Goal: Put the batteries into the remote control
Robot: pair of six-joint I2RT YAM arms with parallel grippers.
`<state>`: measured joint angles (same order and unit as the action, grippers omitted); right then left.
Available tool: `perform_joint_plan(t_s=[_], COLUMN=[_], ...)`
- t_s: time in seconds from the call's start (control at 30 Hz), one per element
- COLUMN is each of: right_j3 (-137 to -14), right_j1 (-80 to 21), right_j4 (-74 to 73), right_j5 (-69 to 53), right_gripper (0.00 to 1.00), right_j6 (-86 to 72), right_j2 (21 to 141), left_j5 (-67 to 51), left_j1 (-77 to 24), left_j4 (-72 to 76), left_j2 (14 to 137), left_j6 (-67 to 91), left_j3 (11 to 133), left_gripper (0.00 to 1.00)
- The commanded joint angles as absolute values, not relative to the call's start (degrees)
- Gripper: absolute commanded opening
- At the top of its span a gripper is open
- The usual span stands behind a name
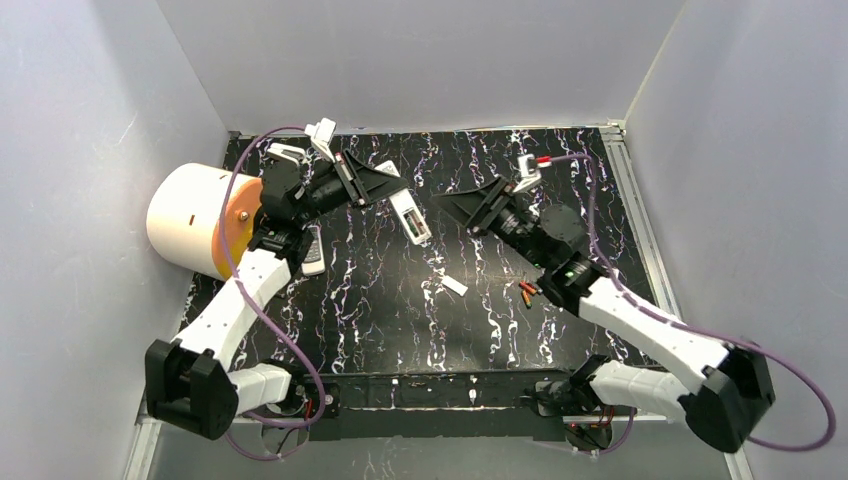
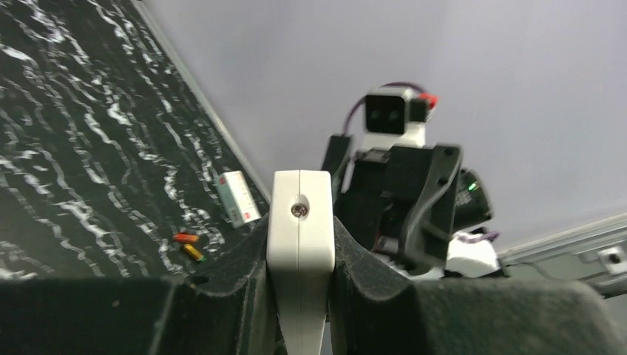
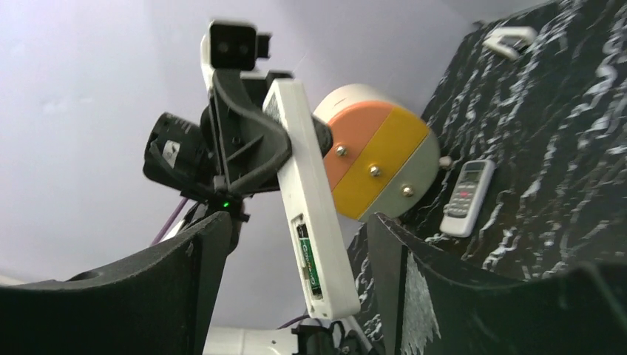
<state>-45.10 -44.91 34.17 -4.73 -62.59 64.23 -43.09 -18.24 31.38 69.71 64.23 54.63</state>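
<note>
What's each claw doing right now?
Left claw: closed on the white remote control.
Right claw: open, holding nothing.

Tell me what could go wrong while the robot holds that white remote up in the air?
The left gripper pinches the remote at one end only, so it might twist or slip when a battery is pushed in. The remaining batteries lie loose on the table. They are tiny and round, so they might roll away from the open, empty right gripper. That gripper also hangs close to the remote and might knock it.
</note>
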Motion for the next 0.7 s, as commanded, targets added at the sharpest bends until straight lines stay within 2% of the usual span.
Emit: perform_joint_plan(t_s=[0.0, 0.13, 0.33, 0.5, 0.67], right_j3=[-48.18, -52.26, -62.47, -62.43, -56.34], right_j1=[-40.90, -38.25, -36.96, -34.65, -31.88], right_j4=[17.66, -2.10, -31.04, -40.86, -45.48], right_j5=[0.29, 9.67, 22.18, 24.81, 25.47], right_gripper=[0.76, 0.77, 0.70, 0.62, 0.61], right_j6=[-52.24, -44.34, -39.03, -35.34, -34.09], right_j2=[55.12, 52.19, 60.95, 67.99, 69.57], left_j5=[-41.05, -43.62, -46.30, -46.54, -46.67], left_j1=[-18.37, -18.37, -18.35, -18.32, -18.35], left_j4=[18.73, 14.79, 14.10, 13.89, 13.86], left_j2=[61.86, 58.09, 54.65, 54.11, 54.28], left_j6=[44.89, 36.02, 32.63, 32.60, 32.78], left_j3=[54.50, 53.04, 50.24, 48.62, 47.40], left_gripper=[0.00, 0.00, 0.00, 0.00, 0.00])
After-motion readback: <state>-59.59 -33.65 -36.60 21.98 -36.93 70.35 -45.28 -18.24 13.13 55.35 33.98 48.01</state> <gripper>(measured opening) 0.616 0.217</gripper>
